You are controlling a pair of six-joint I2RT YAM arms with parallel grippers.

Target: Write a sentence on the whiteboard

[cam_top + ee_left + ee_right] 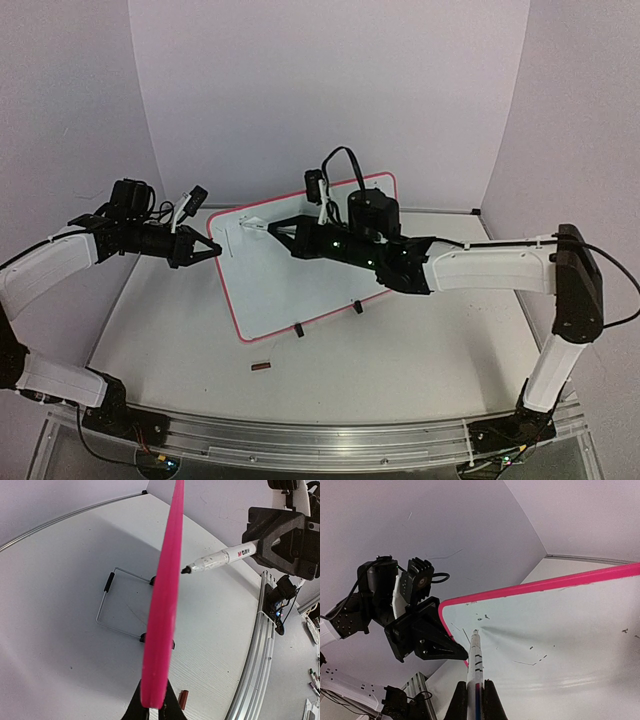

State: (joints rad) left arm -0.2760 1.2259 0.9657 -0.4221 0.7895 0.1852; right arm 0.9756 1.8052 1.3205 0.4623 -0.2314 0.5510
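On the flat white table, the large glossy white whiteboard with a thin red rim stands tilted on black clip feet. At its left edge, the left gripper is clamped tight on the rim. The right gripper is closed around a white marker pen, whose red print seems to start "MG" and whose dark tip sits at the board's upper-left area beside a thin dark stroke. A small reddish-brown cap lies in front of the board.
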